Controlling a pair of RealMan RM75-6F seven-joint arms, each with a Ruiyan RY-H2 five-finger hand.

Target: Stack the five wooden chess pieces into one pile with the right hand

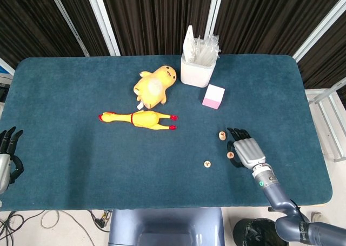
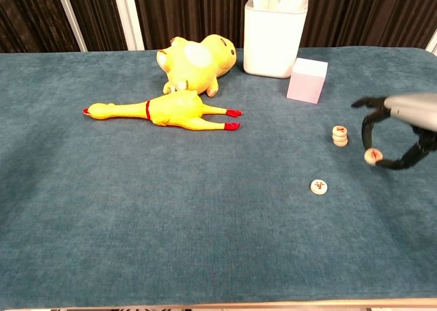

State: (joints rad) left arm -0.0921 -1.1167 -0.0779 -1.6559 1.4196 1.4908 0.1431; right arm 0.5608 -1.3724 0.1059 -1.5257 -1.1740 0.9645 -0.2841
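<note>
The wooden chess pieces lie on the right part of the blue table [image 1: 70, 148]. A short stack of pieces [image 2: 339, 135] stands upright on the cloth, just in front of the pink cube [image 2: 306, 80]; how many discs make it up cannot be told for sure. A single piece [image 2: 318, 186] lies flat nearer the table's front edge, apart from the stack, its red mark facing up. Another piece [image 2: 372, 155] sits pinched between the thumb and a fingertip of the right hand [image 2: 403, 130], lifted clear of the cloth and just right of the stack. In the head view this held piece [image 1: 230, 154] shows at the left edge of the right hand [image 1: 247, 151], with the stack [image 1: 222, 135] near the fingertips and the loose piece [image 1: 207, 163] further left.

The left hand [image 1: 7, 157] shows only at the far left edge of the head view, above the table's left part, fingers straight and apart, holding nothing.

A yellow rubber chicken [image 1: 138, 118] lies on its side near the table's middle. A yellow plush toy [image 1: 153, 85] lies just behind it. A white container [image 1: 197, 68] holding clear wrapped items stands at the far edge, near the pink cube.
</note>
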